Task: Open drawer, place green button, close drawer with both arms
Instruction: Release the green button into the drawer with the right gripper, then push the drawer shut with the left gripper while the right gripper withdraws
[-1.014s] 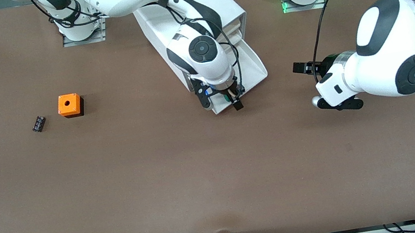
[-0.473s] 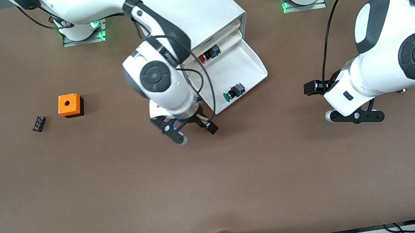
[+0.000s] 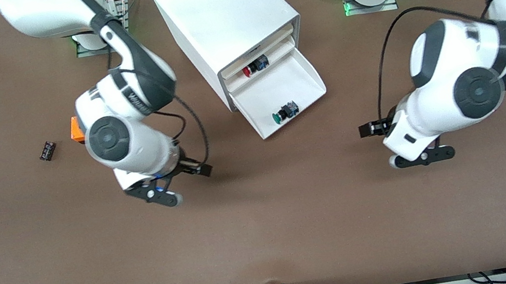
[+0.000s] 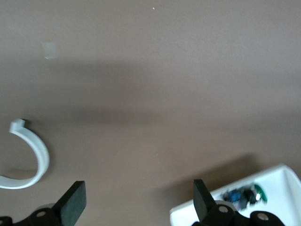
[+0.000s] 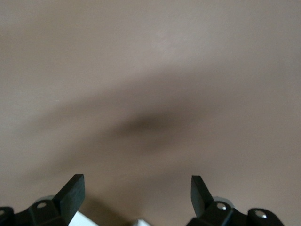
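Brown desk (image 3: 267,222) surface fills the scene, with cables along the edge nearest the front camera. Two white arms reach over it. The right arm (image 3: 121,134) extends from its base over bare desk, toward its own end of the desk from the cabinet. The left arm (image 3: 471,82) hangs over bare desk toward its own end.

A boxy white cabinet (image 3: 225,16) stands between the two bases. Its lower drawer (image 3: 304,78) is pulled out toward the front camera. The green-capped button (image 3: 285,112) lies inside this drawer, near the front edge. A red-capped button (image 3: 254,67) sits in the drawer above.

The right claw (image 5: 136,195) is spread wide and holds nothing. The left claw (image 4: 138,202) is likewise spread wide and empty.

An orange cube (image 3: 75,130) sits on the desk, partly hidden by the right arm. A small dark component (image 3: 47,150) lies just beside it.
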